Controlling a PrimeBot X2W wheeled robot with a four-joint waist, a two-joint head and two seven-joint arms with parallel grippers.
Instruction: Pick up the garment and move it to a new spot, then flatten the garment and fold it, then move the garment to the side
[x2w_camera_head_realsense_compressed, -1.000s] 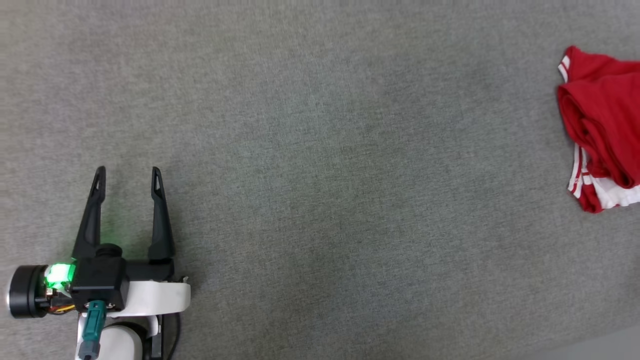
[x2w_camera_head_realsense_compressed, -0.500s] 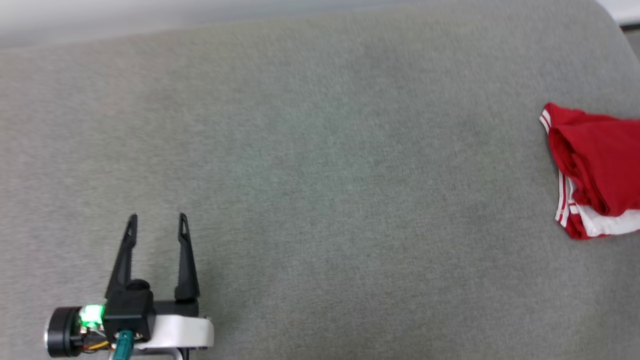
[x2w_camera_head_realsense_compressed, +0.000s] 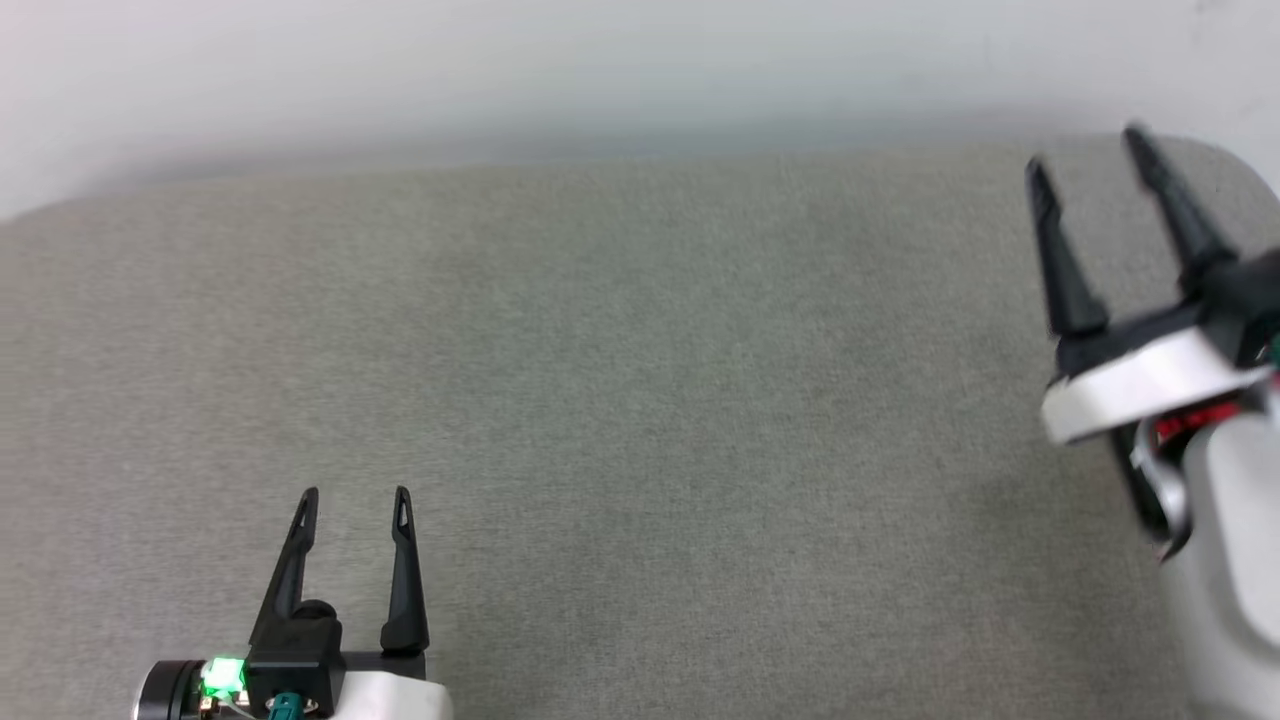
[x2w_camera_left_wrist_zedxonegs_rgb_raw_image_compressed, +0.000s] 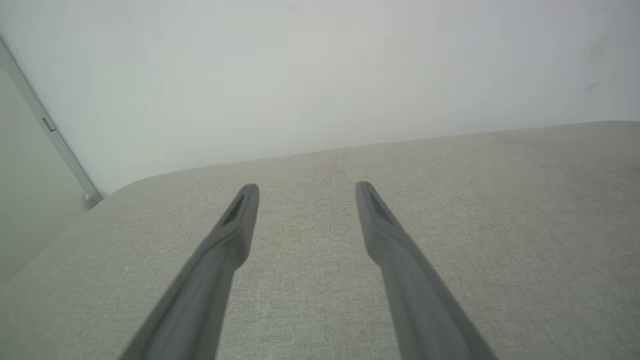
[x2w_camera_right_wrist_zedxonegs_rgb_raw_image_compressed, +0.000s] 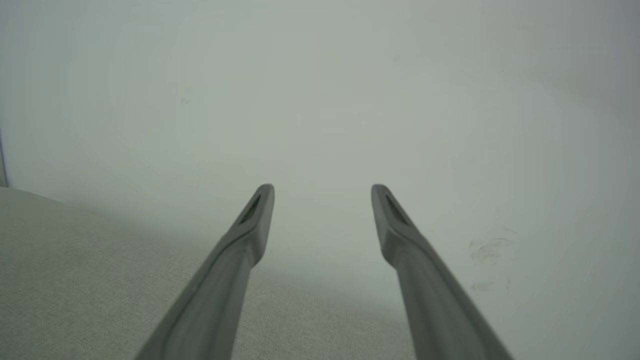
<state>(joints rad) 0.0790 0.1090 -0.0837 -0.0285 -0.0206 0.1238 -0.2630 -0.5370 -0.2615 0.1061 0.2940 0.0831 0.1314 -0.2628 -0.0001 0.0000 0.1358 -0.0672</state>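
Fingers of right gripper (x2w_camera_head_realsense_compressed: 1085, 148) spread apart. Sliver of red, probably garment (x2w_camera_head_realsense_compressed: 1190, 422), just behind their bases under white wrist; mostly hidden. Grey fabric surface (x2w_camera_head_realsense_compressed: 640, 400) beneath fingers, tips near its far edge. Left gripper (x2w_camera_head_realsense_compressed: 355, 491) fingers likewise apart, well to left over same surface. Pale wall (x2w_camera_head_realsense_compressed: 600, 70) beyond all tips.

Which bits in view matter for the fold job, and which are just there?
Job:
- left gripper, open
- right gripper, open
- red sliver under the right wrist: possibly the garment, too little shows to tell

Just there:
- grey fabric surface
- white wall
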